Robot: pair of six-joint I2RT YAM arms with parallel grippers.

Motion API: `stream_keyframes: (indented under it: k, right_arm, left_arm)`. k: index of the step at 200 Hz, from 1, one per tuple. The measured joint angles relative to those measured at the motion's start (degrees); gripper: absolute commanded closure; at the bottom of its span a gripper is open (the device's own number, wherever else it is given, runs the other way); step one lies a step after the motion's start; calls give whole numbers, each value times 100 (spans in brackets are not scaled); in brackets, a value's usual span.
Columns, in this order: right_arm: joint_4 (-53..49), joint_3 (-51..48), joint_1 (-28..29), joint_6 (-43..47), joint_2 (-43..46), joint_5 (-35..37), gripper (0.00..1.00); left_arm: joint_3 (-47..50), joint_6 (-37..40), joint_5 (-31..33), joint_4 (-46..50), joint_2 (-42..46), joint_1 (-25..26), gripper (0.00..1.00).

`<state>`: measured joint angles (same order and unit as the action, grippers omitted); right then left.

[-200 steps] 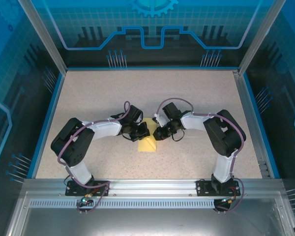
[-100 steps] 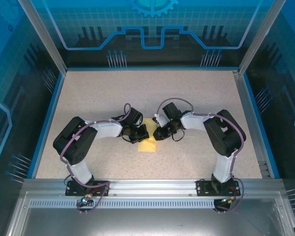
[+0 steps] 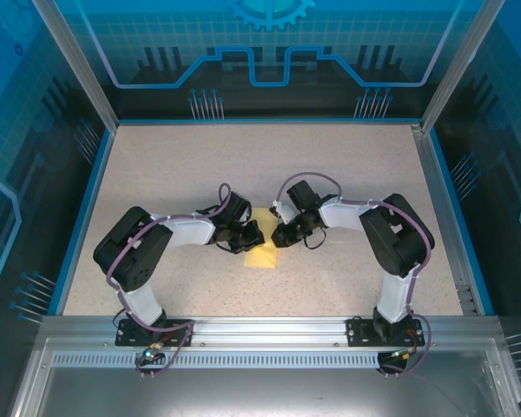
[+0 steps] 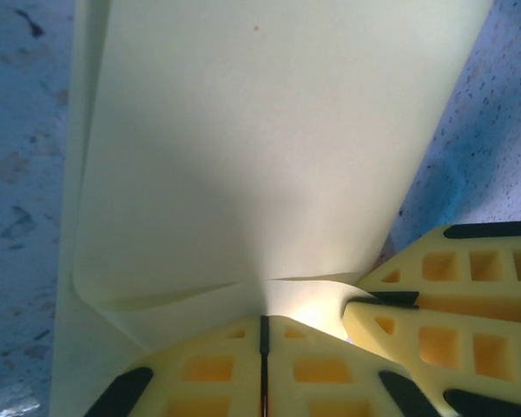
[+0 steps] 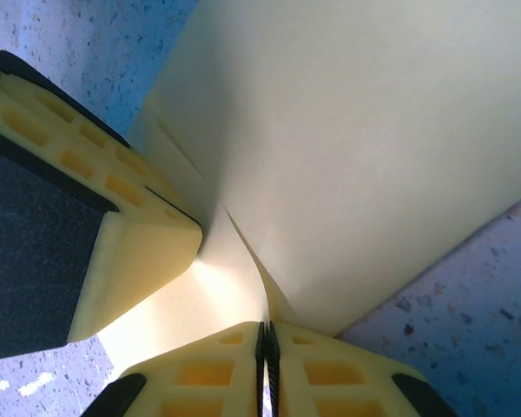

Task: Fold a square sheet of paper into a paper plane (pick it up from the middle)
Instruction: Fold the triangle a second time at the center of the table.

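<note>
The pale-yellow sheet of paper (image 3: 262,255) lies mid-table, partly folded, with a fold near its middle lifted between both grippers. My left gripper (image 3: 249,236) is shut on a raised fold of the paper (image 4: 260,130); the jaws (image 4: 262,323) are pressed together with the sheet coming out of them. My right gripper (image 3: 279,234) faces it from the right, shut (image 5: 267,330) on a neighbouring flap of the paper (image 5: 356,130). The two grippers nearly touch: the right fingers (image 4: 451,287) show in the left wrist view, and a left finger (image 5: 113,217) shows in the right wrist view. There is no finished paper plane yet.
The speckled beige table (image 3: 243,165) is bordered by a blue rim (image 3: 80,217) and transparent enclosure walls. The aluminium rail (image 3: 269,328) carrying both arm bases runs along the near edge.
The left arm's elbow has shifted slightly right. Both grippers stay shut near the paper's middle and the sheet has barely moved.
</note>
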<state>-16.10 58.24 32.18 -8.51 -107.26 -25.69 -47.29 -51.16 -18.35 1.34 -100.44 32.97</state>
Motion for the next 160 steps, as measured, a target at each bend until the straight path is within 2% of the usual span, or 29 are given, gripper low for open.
stream_keyframes:
  k: [18, 34, 75, 160]
  right_arm:
    - [4, 0, 2, 0, 0, 0, 90]
    - [2, 0, 2, -2, 0, 0, 91]
    - [4, 0, 2, 0, 7, 0, 92]
    - [-22, 17, 2, 4, 9, 31, 90]
  left_arm:
    - [68, 22, -7, -107, 92, 26, 74]
    - [153, 2, -7, -153, 286, 57, 71]
    - [240, 4, 7, -181, 688, 63, 71]
    - [280, 4, 11, -326, 378, 63, 73]
